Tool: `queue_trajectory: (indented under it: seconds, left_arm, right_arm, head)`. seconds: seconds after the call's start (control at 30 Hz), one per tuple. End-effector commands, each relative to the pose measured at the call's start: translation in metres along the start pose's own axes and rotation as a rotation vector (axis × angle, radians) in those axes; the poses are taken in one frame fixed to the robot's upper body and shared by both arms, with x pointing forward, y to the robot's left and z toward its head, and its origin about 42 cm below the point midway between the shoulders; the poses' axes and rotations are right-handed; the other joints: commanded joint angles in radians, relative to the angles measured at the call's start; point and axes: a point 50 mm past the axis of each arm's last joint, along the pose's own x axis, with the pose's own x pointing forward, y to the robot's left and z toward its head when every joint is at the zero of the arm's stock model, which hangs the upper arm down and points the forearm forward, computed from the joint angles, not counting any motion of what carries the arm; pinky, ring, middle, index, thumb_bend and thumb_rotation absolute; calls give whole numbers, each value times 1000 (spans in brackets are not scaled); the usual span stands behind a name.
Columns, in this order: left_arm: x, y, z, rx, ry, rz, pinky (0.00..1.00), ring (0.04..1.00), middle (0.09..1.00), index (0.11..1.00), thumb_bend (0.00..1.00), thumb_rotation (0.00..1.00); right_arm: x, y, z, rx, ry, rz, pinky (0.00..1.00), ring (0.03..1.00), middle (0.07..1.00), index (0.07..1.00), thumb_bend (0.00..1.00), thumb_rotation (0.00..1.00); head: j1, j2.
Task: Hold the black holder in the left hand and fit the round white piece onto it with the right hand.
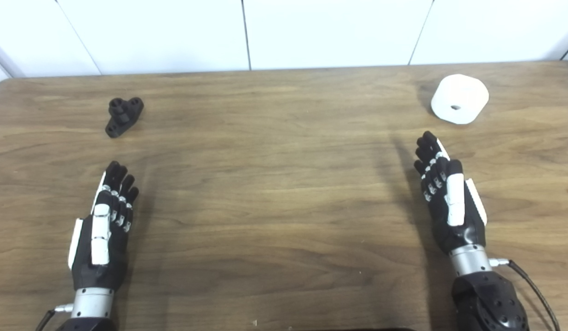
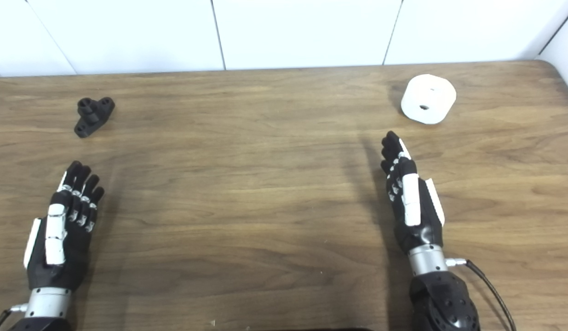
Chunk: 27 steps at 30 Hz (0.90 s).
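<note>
The black holder [image 1: 123,116] lies on the wooden table at the far left, a small dark bracket with round bosses. The round white piece [image 1: 459,99], a short cylinder with a small centre hole, lies at the far right. My left hand [image 1: 104,225] hovers near the front left, straight below the holder and well short of it, fingers extended and holding nothing. My right hand [image 1: 447,195] is open too, raised edge-on at the right, its fingertips a short way below the white piece without touching it.
The wooden table [image 1: 274,184] stretches between the two hands. A white panelled wall [image 1: 284,32] runs along the far edge. A black cable [image 1: 534,287] trails from the right wrist.
</note>
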Motion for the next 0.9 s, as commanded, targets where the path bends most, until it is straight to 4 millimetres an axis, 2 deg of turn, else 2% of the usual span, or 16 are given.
queue_trajectory:
  seconds: [0.0,0.27,0.3,0.43,0.5,0.53,0.6,0.63,0.7,0.77,0.87]
  left_arm:
    - [1,2,6,8,-26,-8,1000,1000,1000,1000,373,848]
    - [1,2,7,12,-25,-11,1000,1000,1000,1000,349,841]
    - [1,2,7,16,-25,-12,1000,1000,1000,1000,371,841]
    - [1,0,6,15,-24,-6,1000,1000,1000,1000,362,828]
    - [0,-3,4,19,-20,-10,1000,1000,1000,1000,358,826]
    - [-1,-4,3,24,-21,-13,1000,1000,1000,1000,349,818]
    - [-2,-9,-2,40,-18,-12,1000,1000,1000,1000,358,784]
    - [-3,-11,-4,53,-17,-13,1000,1000,1000,1000,391,776]
    - [-6,-15,-8,69,-22,-27,1000,1000,1000,1000,413,806]
    - [-7,-18,-11,63,-25,-37,1000,1000,1000,1000,416,811]
    - [-9,-22,-15,54,-31,-36,1000,1000,1000,1000,385,762]
  right_arm:
    - [-53,-2,-14,15,68,-58,1000,984,960,948,593,1000]
    - [-54,-1,-14,14,66,-57,1000,983,961,948,588,1000]
    - [-54,-1,-14,15,66,-58,1000,979,960,946,587,1000]
    - [-54,-3,-14,19,68,-66,1000,971,957,943,586,1000]
    - [-55,-7,-15,20,68,-66,1000,970,956,942,587,1000]
    - [-56,-9,-17,19,67,-64,1000,972,955,943,581,1000]
    - [-58,-16,-22,10,65,-60,1000,972,954,946,570,1000]
    - [-58,-19,-25,3,62,-58,1000,975,958,951,571,1000]
    - [-59,-25,-29,-5,69,-55,1000,987,969,961,580,1000]
    - [-59,-29,-33,-4,73,-54,1000,997,976,969,590,1000]
    - [-59,-33,-36,-1,74,-47,1000,1000,987,985,582,1000]
  head:
    - [-2,2]
    - [-4,2]
    - [-4,2]
    - [33,-20]
    - [106,-68]
    - [106,-68]
    - [178,-120]
    - [183,-124]
    - [220,-159]
    - [239,-177]
    - [261,-200]
